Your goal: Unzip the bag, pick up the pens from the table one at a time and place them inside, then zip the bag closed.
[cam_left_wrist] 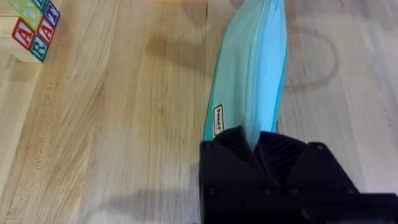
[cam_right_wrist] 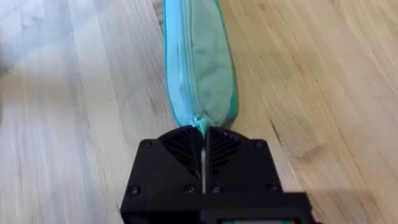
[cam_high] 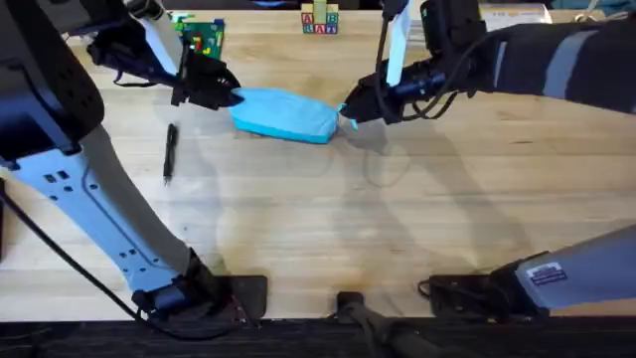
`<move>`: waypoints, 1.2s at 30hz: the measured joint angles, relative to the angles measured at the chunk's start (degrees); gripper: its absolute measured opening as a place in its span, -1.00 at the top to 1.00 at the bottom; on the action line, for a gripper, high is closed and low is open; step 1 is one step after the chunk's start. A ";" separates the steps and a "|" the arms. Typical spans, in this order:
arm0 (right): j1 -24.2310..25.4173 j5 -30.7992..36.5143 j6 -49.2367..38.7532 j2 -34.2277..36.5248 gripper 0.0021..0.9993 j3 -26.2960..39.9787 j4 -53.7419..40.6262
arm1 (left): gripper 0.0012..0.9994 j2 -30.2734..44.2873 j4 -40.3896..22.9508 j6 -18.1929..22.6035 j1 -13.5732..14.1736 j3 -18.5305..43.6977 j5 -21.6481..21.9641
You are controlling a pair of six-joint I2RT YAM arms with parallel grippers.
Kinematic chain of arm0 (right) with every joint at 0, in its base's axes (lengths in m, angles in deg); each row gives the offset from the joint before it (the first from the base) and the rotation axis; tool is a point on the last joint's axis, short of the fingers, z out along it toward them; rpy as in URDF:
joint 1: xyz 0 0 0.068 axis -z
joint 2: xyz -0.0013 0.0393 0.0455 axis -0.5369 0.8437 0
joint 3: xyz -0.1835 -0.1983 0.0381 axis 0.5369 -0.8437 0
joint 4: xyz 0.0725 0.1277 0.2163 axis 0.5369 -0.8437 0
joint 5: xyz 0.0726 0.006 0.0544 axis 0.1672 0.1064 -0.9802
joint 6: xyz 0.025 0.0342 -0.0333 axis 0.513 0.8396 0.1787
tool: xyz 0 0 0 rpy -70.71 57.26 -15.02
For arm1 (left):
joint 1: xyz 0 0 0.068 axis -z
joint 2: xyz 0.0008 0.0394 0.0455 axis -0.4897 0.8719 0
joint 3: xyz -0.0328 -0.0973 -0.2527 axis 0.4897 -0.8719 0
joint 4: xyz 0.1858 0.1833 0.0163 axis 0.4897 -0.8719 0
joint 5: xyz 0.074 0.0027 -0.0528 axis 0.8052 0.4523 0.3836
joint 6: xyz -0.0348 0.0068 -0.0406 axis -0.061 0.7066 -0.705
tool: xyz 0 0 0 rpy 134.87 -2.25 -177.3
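So the left hand (cam_high: 227, 96) is pinched shut on the left end of the bag (cam_high: 285, 114), with one pen (cam_high: 169, 152) lying on the table (cam_high: 397, 219) nearby. Over at the bag's right end, the right hand (cam_high: 350, 112) is clamped tight on it, zipper (cam_right_wrist: 181, 74) shut along its length.

The near half of the table (cam_high: 397, 229) lies open from side to side, and a gripper could sweep across it freely. Farther back the way is crowded: the bag (cam_high: 285, 113) lies across the middle with the left gripper (cam_high: 231, 96) clamped on one end and the right gripper (cam_high: 348, 112) pinched on the other. One pen (cam_high: 170, 152) lies just left of the bag. Lettered wooden blocks (cam_high: 320, 21) and a green toy (cam_high: 204, 36) stand along the far edge.
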 joint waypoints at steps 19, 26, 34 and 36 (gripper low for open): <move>-2.57 1.40 4.26 -2.21 0.94 0.00 5.35 | 0.92 0.00 -0.02 -0.02 0.17 0.00 0.02; -4.29 1.55 4.26 -2.25 0.94 0.00 8.44 | 0.92 -0.02 0.00 -0.02 0.15 0.00 0.07; -7.00 1.65 4.26 -2.23 0.94 0.00 9.34 | 0.92 -0.01 0.02 -0.01 0.15 0.00 0.07; -7.54 1.86 4.26 -2.23 0.94 0.00 9.85 | 0.92 0.00 0.02 0.00 0.15 0.00 0.07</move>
